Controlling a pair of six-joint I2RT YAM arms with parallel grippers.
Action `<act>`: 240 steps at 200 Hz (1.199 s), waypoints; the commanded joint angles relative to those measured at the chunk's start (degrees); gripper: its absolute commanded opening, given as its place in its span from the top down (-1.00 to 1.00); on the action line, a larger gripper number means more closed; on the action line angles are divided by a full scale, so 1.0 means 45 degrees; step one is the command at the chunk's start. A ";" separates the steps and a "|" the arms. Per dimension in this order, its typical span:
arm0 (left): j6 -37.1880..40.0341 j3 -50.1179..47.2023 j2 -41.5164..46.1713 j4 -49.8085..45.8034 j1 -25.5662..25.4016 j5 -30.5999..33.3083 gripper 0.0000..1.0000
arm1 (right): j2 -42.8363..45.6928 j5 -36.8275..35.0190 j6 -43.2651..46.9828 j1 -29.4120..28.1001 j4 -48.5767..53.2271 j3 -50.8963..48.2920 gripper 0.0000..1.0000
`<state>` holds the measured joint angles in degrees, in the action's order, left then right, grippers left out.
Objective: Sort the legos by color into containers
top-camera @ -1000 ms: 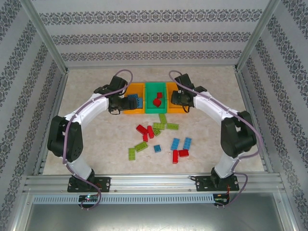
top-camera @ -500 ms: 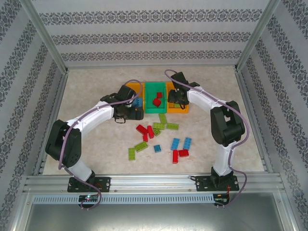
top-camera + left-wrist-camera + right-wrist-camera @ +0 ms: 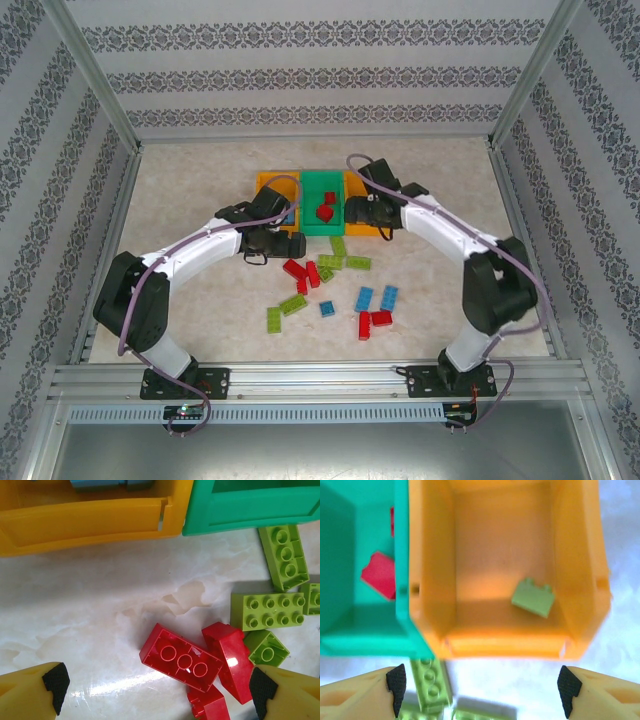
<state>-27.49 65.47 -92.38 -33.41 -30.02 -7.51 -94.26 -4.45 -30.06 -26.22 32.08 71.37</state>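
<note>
Left wrist view: the left tool (image 3: pixel 157 690) hangs wide open and empty over the pale marbled counter (image 3: pixel 100 605). Its black-padded yellow fingertips (image 3: pixel 56 682) sit to either side of a red studded plastic brick (image 3: pixel 181 657) lying upside down, which touches a second red brick (image 3: pixel 229 660) tipped on its side. Lime green bricks (image 3: pixel 268 611) crowd just beside them, near the green plastic bin (image 3: pixel 250 510) and the left orange plastic bin (image 3: pixel 90 525). These bricks look light, rigid and glossy, so likely slippery; pinching the flat long sides of the upside-down brick seems safest. The right tool (image 3: pixel 480 685), likewise spread and holding nothing, hovers over the right orange plastic bin (image 3: pixel 580 580), where one lime green brick (image 3: pixel 534 596) lies.
</note>
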 commanded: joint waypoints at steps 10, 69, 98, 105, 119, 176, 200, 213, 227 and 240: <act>0.0001 -0.0076 0.0508 0.0247 -0.0146 0.0315 -0.92 | 0.2217 -0.0212 -0.1168 -0.0537 0.1262 -0.2186 -0.65; 0.0053 -0.0543 0.0975 0.0576 -0.0145 0.1164 -0.99 | 0.4629 -0.0752 -0.5368 -0.4069 0.2951 -0.5049 -0.51; 0.0207 -0.0453 0.1034 0.0489 -0.0148 0.1507 -0.99 | 0.4557 -0.0667 -0.7089 -0.6254 0.3091 -0.5861 -0.42; 0.0282 -0.0430 0.1036 0.0454 -0.0155 0.1613 -0.99 | 0.4423 -0.0626 -0.7413 -0.6708 0.3215 -0.5957 -0.41; 0.0406 -0.0343 0.1000 0.0355 -0.0156 0.1761 -0.99 | 0.4105 -0.0635 -0.7973 -0.7535 0.3511 -0.5945 -0.40; 0.0350 -0.0272 0.0788 0.0320 -0.0145 0.1708 -0.99 | 0.2917 -0.0728 -0.9042 -0.8583 0.3390 -0.6064 -0.26; 0.0402 -0.0306 0.0797 0.0295 -0.0155 0.1782 -0.99 | 0.2251 -0.0979 -0.8712 -0.8509 0.3101 -0.6001 -0.18; 0.0422 -0.0295 0.0766 0.0266 -0.0145 0.1822 -0.99 | 0.1884 -0.1097 -0.8428 -0.8345 0.2867 -0.5901 -0.08; 0.0400 -0.0272 0.0757 0.0206 -0.0148 0.1868 -0.99 | 0.1524 -0.0970 -0.8144 -0.8128 0.2386 -0.5900 0.03; 0.0377 -0.0292 0.0754 0.0140 -0.0146 0.1929 -0.99 | 0.1249 -0.1005 -0.7944 -0.7890 0.2219 -0.5870 0.14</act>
<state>-26.98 63.37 -89.38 -32.29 -30.04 -0.58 -86.63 -7.14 -67.64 -63.42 44.23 44.82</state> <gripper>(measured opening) 0.994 0.472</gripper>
